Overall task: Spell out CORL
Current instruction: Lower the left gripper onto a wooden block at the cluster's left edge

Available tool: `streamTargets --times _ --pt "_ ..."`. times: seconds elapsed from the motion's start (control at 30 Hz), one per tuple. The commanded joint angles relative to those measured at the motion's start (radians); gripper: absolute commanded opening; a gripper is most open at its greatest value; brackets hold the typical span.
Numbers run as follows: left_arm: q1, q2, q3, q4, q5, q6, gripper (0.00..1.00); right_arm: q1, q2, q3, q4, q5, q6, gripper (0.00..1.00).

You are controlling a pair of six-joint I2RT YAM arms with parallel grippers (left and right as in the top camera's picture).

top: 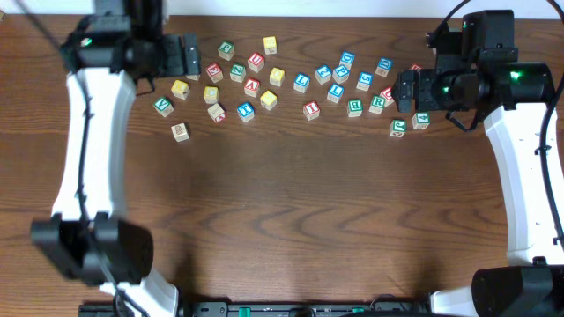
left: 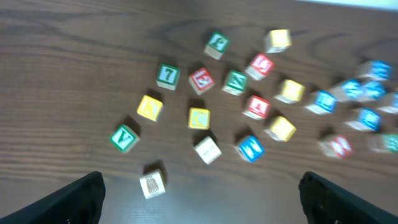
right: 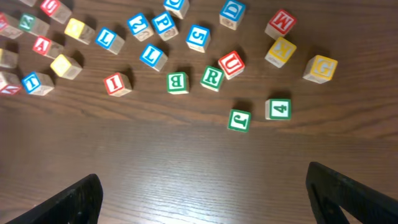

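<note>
Several wooden letter blocks lie scattered along the far part of the table. In the right wrist view I see a green R block (right: 212, 77), two blue L blocks (right: 109, 39) (right: 151, 55), a green B (right: 178, 82) and a red U (right: 231, 64). The R also shows in the overhead view (top: 377, 103). In the left wrist view a yellow block (left: 199, 117) bears a letter too blurred to read. My left gripper (left: 199, 200) is open and empty above the left blocks (top: 187, 55). My right gripper (right: 202, 196) is open and empty at the right end (top: 405, 88).
A plain wooden block (top: 180, 131) lies nearest the front on the left. Green blocks marked J (right: 239, 119) and 4 (right: 278, 109) lie nearest my right gripper. The bare brown table (top: 291, 211) stretches in front of the blocks.
</note>
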Motion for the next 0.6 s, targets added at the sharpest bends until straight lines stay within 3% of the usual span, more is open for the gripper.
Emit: streamTargets --times 0.0,0.57 --pt "-0.048 0.093 0.045 0.008 -0.154 -0.035 0.95 0.000 -0.002 0.023 -0.005 -0.033 -0.014 0.99" --pt "-0.090 0.384 0.044 0.106 -0.195 -0.079 0.83 0.000 -0.002 0.023 -0.016 -0.032 -0.014 0.99"
